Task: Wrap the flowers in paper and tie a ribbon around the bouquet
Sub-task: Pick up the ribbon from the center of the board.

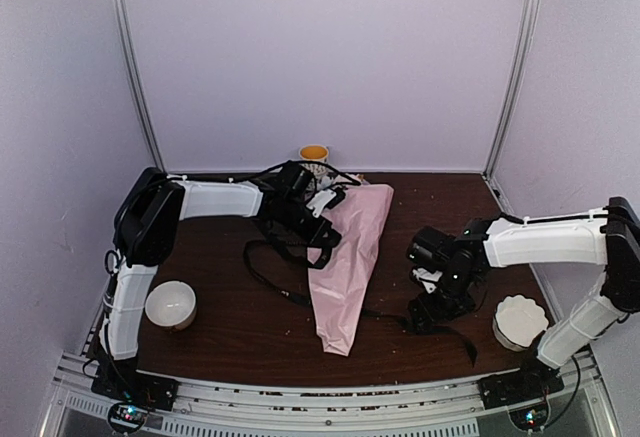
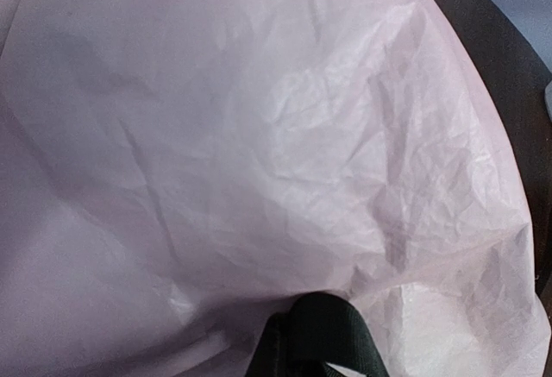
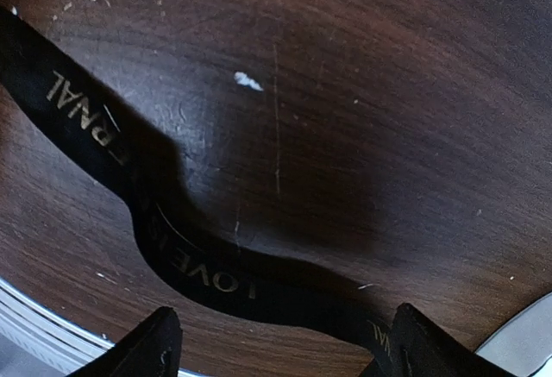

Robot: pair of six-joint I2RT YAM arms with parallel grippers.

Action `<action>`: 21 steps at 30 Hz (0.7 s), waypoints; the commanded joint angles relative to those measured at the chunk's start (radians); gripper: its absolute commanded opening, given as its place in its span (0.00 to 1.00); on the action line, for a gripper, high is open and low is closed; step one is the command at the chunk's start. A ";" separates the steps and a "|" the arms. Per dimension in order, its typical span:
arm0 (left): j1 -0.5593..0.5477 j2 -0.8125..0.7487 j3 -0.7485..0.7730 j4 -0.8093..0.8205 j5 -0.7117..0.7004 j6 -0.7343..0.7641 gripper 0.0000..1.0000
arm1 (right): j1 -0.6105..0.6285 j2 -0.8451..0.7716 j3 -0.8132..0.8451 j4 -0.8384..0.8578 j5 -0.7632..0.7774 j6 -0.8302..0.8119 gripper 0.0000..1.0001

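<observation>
right end effector [image 3: 280, 341] spread, left end effector [image 1: 322, 244] closed

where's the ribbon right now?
Top view: ribbon lies on the table, running from left of the bouquet, beneath it, to the open right gripper.

Pink paper [image 1: 346, 257], black gold-lettered ribbon [image 3: 207, 278], dark wood-grain table [image 3: 362, 92]
</observation>
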 commanded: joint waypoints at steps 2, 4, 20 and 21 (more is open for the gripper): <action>0.005 -0.017 -0.012 0.034 0.009 -0.002 0.00 | 0.010 0.100 0.030 -0.011 -0.055 -0.100 0.83; 0.005 -0.024 -0.016 0.033 0.004 0.000 0.00 | 0.023 0.129 0.024 0.008 -0.098 -0.114 0.80; 0.019 -0.048 -0.011 0.018 -0.042 0.029 0.00 | -0.637 -0.131 0.283 0.190 0.201 -0.088 0.00; 0.018 -0.049 -0.009 0.017 -0.045 0.033 0.00 | -0.678 -0.106 0.368 0.189 0.243 -0.091 0.00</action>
